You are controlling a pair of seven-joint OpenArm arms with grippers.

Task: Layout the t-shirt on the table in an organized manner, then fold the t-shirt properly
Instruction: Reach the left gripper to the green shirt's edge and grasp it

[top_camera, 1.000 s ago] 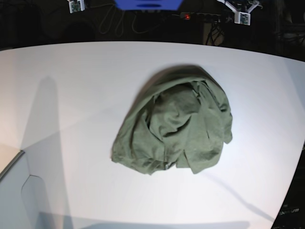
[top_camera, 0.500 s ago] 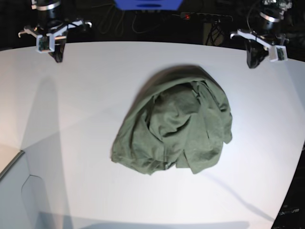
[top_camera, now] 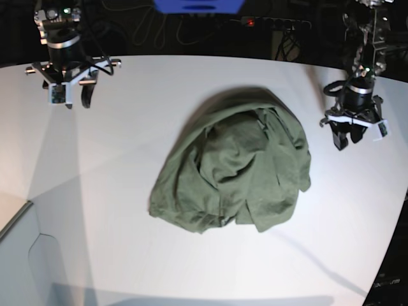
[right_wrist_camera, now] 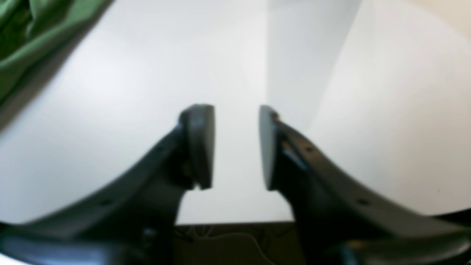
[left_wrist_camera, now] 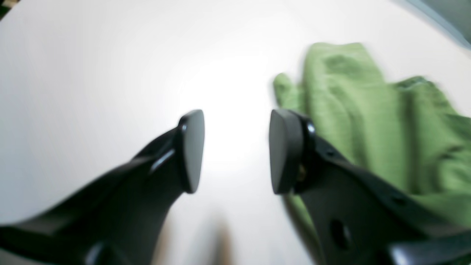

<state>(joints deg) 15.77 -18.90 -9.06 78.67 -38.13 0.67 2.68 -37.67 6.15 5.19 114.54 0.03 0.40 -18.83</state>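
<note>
One t-shirt, olive green, lies in a single crumpled heap; no second garment shows in any view. One table, white with a curved far edge, carries it. Two arms hang over that table, each ending in one gripper: the left gripper on the base view's right and the right gripper on its left. Each gripper has two black fingers, four in all, and a gap of bare table shows between each pair in the wrist views
</note>
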